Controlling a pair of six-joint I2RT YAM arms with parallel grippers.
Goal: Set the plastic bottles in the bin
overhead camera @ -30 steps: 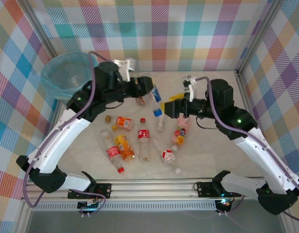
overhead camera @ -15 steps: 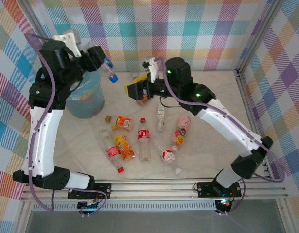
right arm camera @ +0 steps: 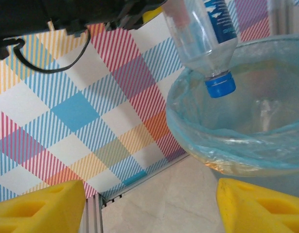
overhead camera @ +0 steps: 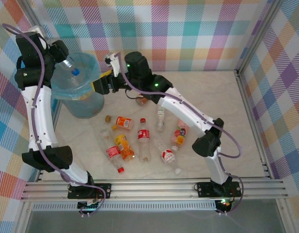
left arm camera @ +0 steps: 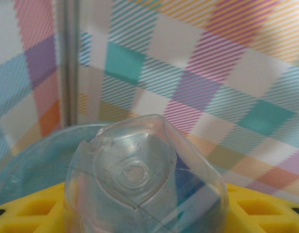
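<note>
My left gripper [overhead camera: 61,56] is shut on a clear plastic bottle [overhead camera: 70,65] with a blue cap. It holds the bottle tilted cap-down over the mouth of the bin [overhead camera: 83,104]. The left wrist view looks at the bottle's base [left arm camera: 134,170] between my yellow fingers [left arm camera: 23,213]. My right gripper [overhead camera: 101,86] stands open beside the bin's right rim, with nothing between its fingers [right arm camera: 37,208]. In its wrist view the held bottle [right arm camera: 202,34] hangs above the blue-bagged bin [right arm camera: 237,141]. Several more bottles lie on the table, among them an orange one [overhead camera: 124,122] and a red-labelled one [overhead camera: 143,136].
The bin stands at the back left against the checked wall [overhead camera: 188,34]. A bottle [overhead camera: 141,100] lies under the right arm's forearm. Loose bottles cover the table's middle, down to one near the front [overhead camera: 168,156]. The table's right third [overhead camera: 227,107] is bare marble.
The left arm swung up and left from the pile, carrying the bottle to over the bin. The right arm swept left across the table to the bin's rim, its jaws narrowing slightly.
</note>
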